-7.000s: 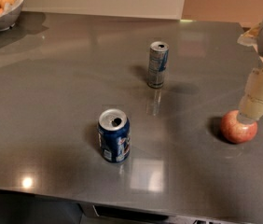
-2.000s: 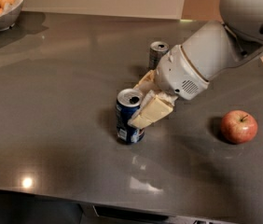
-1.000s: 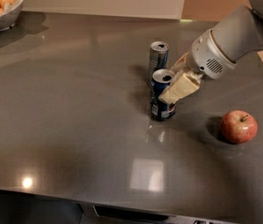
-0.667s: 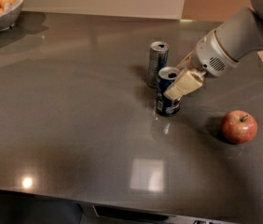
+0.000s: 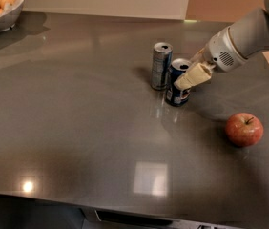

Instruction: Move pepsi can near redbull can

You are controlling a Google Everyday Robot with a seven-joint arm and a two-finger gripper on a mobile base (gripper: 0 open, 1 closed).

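Note:
The pepsi can (image 5: 176,90), short and dark blue with a silver top, stands on the grey table just right of the redbull can (image 5: 160,66), almost touching it. The redbull can is tall, slim, silver and blue, and upright. My gripper (image 5: 184,78) comes in from the upper right and is opening around the pepsi can's upper part. One cream finger (image 5: 192,75) lies across the can's right front; the other is hidden behind it.
A red apple (image 5: 244,129) lies on the table to the right of the cans. A white bowl of fruit (image 5: 1,4) stands at the far left corner. The table's front edge (image 5: 125,209) runs along the bottom.
My gripper has carried the pepsi can from the table's front left up and to the right. It now stands right beside the redbull can.

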